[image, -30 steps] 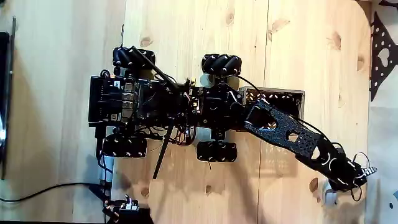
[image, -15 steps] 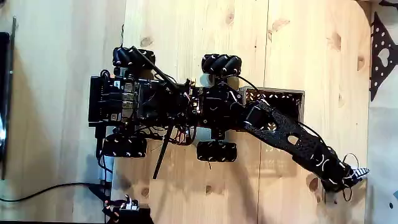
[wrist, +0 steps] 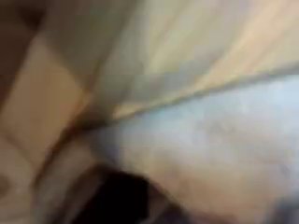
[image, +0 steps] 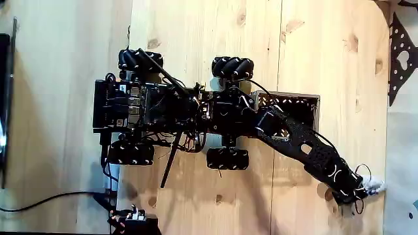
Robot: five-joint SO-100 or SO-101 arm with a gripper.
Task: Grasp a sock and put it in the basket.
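Pale pine boards with dark knots [image: 209,39] make up the floor under me in the fixed view, which looks straight down. My black wheeled base [image: 170,111] sits left of centre, with four ribbed roller wheels at its corners and a tangle of cables over its deck. Just to the right of the base lies the small rectangular basket with dark perforated walls and a wood-coloured rim [image: 307,99]; my arm crosses over its lower part. My black perforated arm [image: 307,150] stretches from the base down to the lower right of the picture. At its far end my gripper [image: 366,189] reaches the small white lumpy fabric sock [image: 375,187], which lies on the boards near the right edge, well apart from the basket. The sock touches my fingertips, but from this height I cannot tell whether my jaws are spread, closed, or pinching the fabric. A dark patterned cloth [image: 400,52] shows at the upper right edge, and a black cable [image: 46,199] runs along the lower left.

My wrist view is badly blurred. Soft whitish fabric, probably the sock [wrist: 215,140], takes up the right and centre, very close to the lens. Tan wood tones [wrist: 47,93] show at the left.
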